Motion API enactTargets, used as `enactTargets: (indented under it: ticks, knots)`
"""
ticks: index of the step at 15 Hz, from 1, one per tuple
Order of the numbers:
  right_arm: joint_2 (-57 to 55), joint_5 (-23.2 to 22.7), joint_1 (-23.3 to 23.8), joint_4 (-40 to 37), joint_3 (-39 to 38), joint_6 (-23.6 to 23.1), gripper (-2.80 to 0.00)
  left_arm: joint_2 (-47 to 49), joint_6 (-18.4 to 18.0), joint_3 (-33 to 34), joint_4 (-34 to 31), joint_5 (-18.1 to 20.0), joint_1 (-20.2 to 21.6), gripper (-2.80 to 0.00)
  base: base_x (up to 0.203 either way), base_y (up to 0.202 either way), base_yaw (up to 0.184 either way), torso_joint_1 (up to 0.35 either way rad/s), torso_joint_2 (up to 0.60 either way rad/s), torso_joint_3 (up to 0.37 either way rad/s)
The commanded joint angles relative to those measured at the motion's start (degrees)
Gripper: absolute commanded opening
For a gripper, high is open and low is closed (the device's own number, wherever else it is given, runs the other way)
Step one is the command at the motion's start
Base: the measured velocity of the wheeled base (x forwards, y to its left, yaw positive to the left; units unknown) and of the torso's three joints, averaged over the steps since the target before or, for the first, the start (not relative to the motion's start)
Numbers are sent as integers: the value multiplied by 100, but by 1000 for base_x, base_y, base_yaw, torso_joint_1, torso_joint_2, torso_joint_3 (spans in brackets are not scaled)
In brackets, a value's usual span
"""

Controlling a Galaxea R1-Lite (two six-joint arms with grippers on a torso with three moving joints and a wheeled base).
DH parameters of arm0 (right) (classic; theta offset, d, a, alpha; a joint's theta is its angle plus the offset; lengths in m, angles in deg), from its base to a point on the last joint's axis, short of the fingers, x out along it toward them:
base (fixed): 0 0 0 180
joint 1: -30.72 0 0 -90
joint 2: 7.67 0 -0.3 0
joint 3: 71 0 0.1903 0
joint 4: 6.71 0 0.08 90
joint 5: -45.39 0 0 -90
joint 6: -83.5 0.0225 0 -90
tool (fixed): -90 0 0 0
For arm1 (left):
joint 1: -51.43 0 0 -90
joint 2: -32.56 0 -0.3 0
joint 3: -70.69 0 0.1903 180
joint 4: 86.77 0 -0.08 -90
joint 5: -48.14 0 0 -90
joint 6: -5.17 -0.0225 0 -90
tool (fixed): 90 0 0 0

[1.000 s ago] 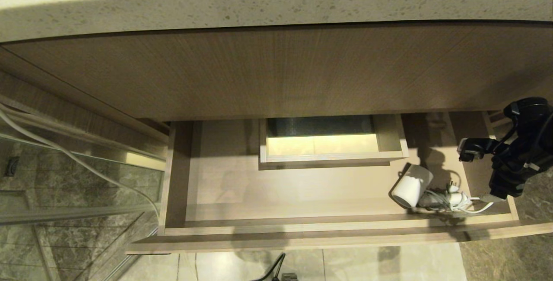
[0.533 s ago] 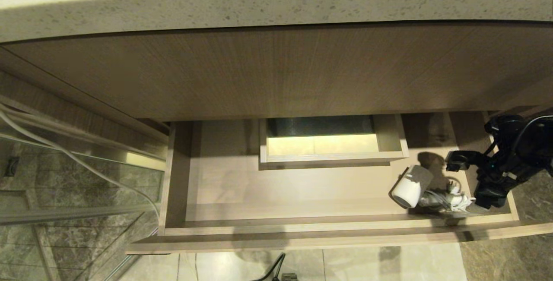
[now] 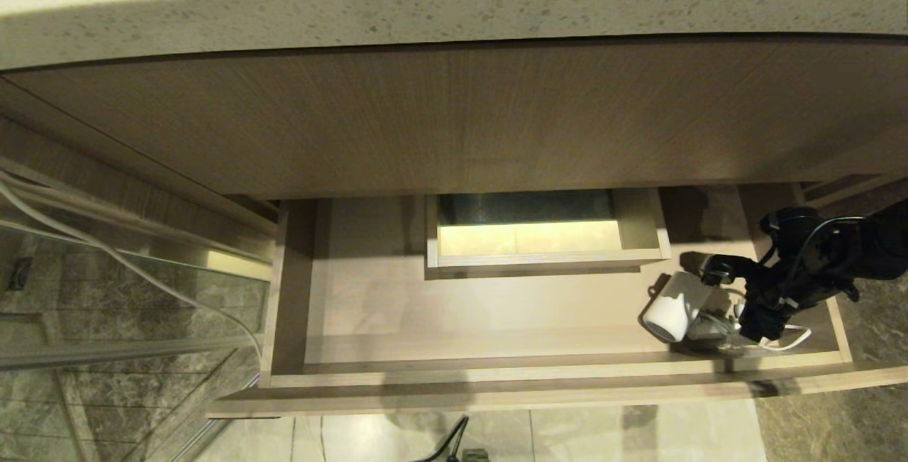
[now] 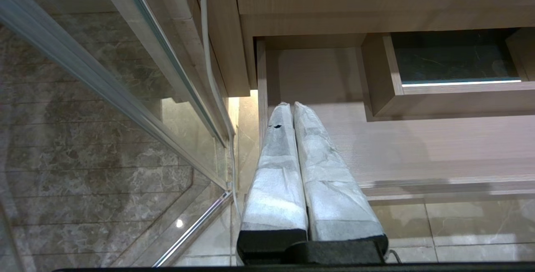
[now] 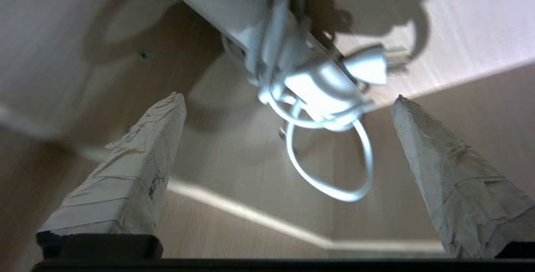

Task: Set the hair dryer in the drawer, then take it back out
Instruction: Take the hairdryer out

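Note:
The drawer (image 3: 496, 323) stands pulled out under the counter, also seen in the left wrist view (image 4: 418, 146). The white hair dryer (image 3: 674, 309) lies in its right front corner, barrel toward the left, with its cord-wrapped handle (image 5: 309, 80) and plug toward the right. My right gripper (image 3: 727, 297) is open inside the drawer, one finger on each side of the handle end, and touches nothing. In the right wrist view the gripper (image 5: 288, 100) has a loose cord loop (image 5: 334, 167) between its fingers. My left gripper (image 4: 288, 105) is shut and empty near the drawer's left front corner.
A boxed cutout (image 3: 546, 235) sits at the middle of the drawer's back. Above it are a tall wood-grain panel (image 3: 454, 114) and a speckled countertop (image 3: 454, 15). A glass partition (image 3: 120, 292) with white cables stands at the left. Tiled floor (image 3: 638, 433) lies below the drawer front.
My right gripper has moved left and down from the drawer's right wall to the hair dryer's handle end. The hair dryer has stayed in place.

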Motion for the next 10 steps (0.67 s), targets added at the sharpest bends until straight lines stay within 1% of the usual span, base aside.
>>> enactTargets:
  ticks: [1, 3, 10]
  knots:
    - [-270, -12, -6, 44, 35, -34, 0, 0, 2, 229, 9, 0, 1, -280, 0, 0, 0, 0, 0, 0]
    - [-358, -1, -6, 197, 40, -34, 0, 0, 2, 229, 9, 0, 1, -280, 0, 0, 0, 0, 0, 0]
    - [-668, -30, -6, 275, 186, 87, 0, 0, 2, 229, 9, 0, 1, -280, 0, 0, 0, 0, 0, 0]
